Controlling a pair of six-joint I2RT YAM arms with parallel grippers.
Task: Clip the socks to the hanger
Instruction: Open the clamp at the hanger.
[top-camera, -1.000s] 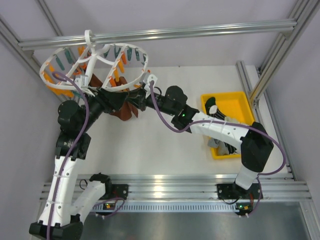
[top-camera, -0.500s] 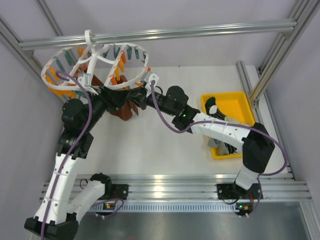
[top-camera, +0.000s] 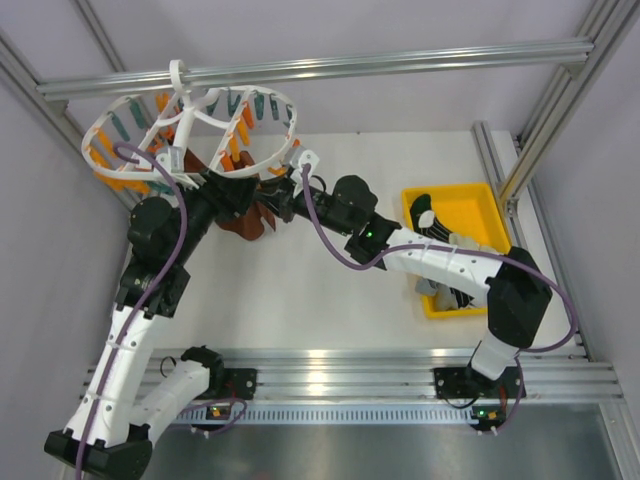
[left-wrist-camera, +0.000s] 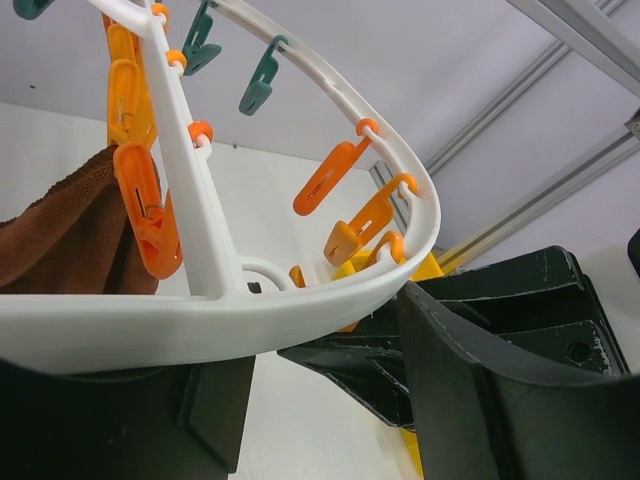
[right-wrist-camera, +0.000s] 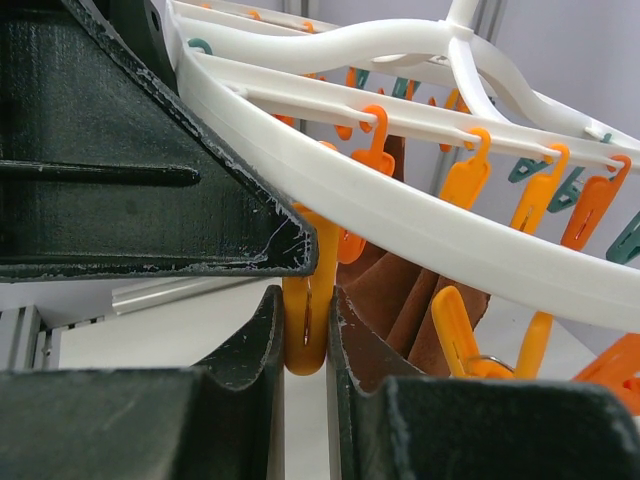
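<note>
The white hanger (top-camera: 182, 120) hangs by its hook from the frame bar at the back left, ringed with orange and teal clips. My right gripper (right-wrist-camera: 308, 340) is shut on one orange clip (right-wrist-camera: 308, 300) under the rim (right-wrist-camera: 450, 240), squeezing it between both fingers. My left gripper (left-wrist-camera: 330, 340) is at the hanger rim (left-wrist-camera: 200, 320) with widely parted fingers, right beside the right gripper (top-camera: 283, 190). In the top view the left gripper (top-camera: 232, 195) sits under the ring's front edge. Several socks (top-camera: 428, 212) lie in the yellow tray; neither gripper holds one.
A brown cloth (top-camera: 245, 222) hangs from the hanger's clips just behind both grippers (right-wrist-camera: 400, 290). The yellow tray (top-camera: 478, 205) stands at the right. An aluminium frame bar (top-camera: 400, 62) runs across the back, with upright posts at both sides.
The hanger ring and my left arm have shifted a little to the right. My right gripper stays clamped on the orange clip.
</note>
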